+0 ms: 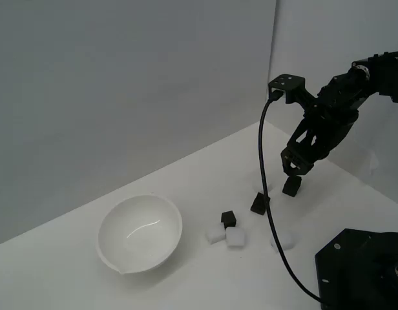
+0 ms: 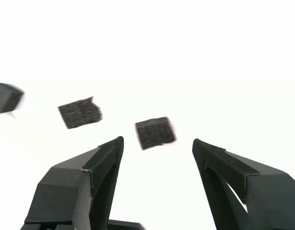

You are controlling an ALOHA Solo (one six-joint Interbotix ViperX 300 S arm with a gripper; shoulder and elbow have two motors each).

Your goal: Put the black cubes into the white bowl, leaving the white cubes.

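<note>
Black cubes: 3 on the white table (image 1: 70,258), none in the bowl. One (image 1: 228,218) sits nearest the bowl, just beside 2 white cubes (image 1: 216,235) (image 1: 236,237) that touch each other. 2nd black cube (image 1: 258,203) a bit further toward the exterior view's right, partly crossed by the arm's cable (image 1: 263,161). 3rd (image 1: 291,186) lies right under the gripper (image 1: 294,169). Another white cube (image 1: 284,240) is near the black base plate (image 1: 364,268), partly behind the cable; a pale shape behind the 2nd black cube could be one more, can't tell.

White bowl (image 1: 140,233): upright at the exterior view's left, well apart from the gripper, pour lip at the near rim. Nothing inside, just glare on the glaze.

Arm: comes in from the exterior view's right, wrist bent down, gripper pointing at the table and hovering low over the 3rd black cube; contact w/ it can't be judged.

Wrist view: gripper (image 2: 158,143) fingers (image 2: 102,165) spread wide, holding nothing. The 3rd cube (image 2: 155,132) sits just ahead of the gap between the tips, not between them. The other 2 black cubes (image 2: 80,112) (image 2: 6,97) trail off to one side, the last cut by the frame edge. Table very overexposed, white cubes not discernible there.
</note>
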